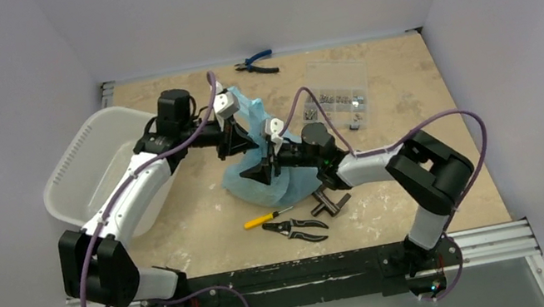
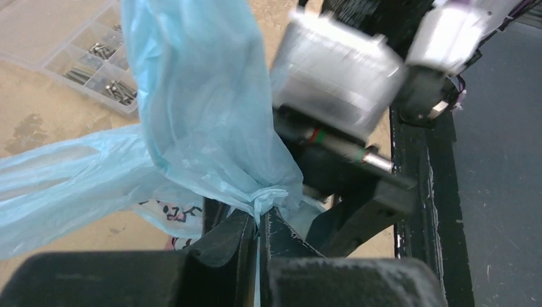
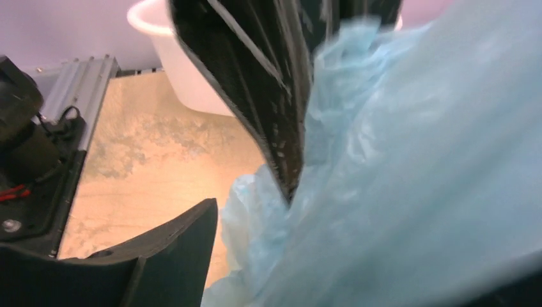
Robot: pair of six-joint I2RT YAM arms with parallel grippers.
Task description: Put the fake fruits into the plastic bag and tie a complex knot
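The light-blue plastic bag [image 1: 284, 183] sits mid-table with its top drawn up. My left gripper [image 1: 235, 138] is shut on a bunched twist of the bag's film [image 2: 271, 195], with the film pinched between its fingertips [image 2: 238, 231]. The bag's blue film [image 2: 204, 96] hangs wide above them. My right gripper [image 1: 265, 170] is open just beside it, low against the bag. One of its fingers [image 3: 163, 256] shows, while the bag [image 3: 409, 192] fills the gap and hides the other. The left gripper's fingers [image 3: 268, 96] hang in front of it. No fruit shows, and I cannot make out a finished knot.
A white perforated tub [image 1: 86, 173] stands at the left. A clear compartment box [image 1: 339, 95] lies at the back right, and blue pliers [image 1: 257, 63] lie by the back edge. A yellow-handled screwdriver [image 1: 263, 218] and black pliers [image 1: 300, 229] lie in front of the bag.
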